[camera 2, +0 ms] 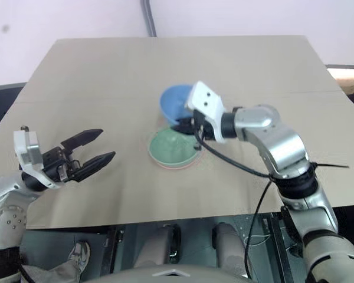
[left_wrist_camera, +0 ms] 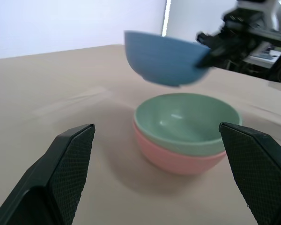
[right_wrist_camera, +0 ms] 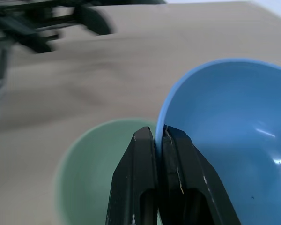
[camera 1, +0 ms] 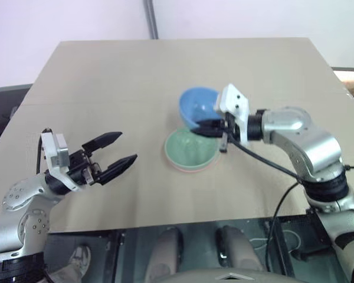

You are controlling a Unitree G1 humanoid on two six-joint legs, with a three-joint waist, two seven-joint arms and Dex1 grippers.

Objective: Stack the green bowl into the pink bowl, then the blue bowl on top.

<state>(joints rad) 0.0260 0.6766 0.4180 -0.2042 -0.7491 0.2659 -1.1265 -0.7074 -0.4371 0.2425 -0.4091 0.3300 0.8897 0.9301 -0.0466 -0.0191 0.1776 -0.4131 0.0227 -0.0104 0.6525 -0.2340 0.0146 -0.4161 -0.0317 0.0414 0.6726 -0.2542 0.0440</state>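
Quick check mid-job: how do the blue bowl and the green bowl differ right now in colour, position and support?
The blue bowl is sky blue; the green bowl is pale mint. The blue bowl hangs in the air, tilted, while the green bowl sits level, nested in the pink bowl on the table. The right gripper is shut on the blue bowl's rim; nothing grips the green bowl. Both are plain, round and look alike in size.
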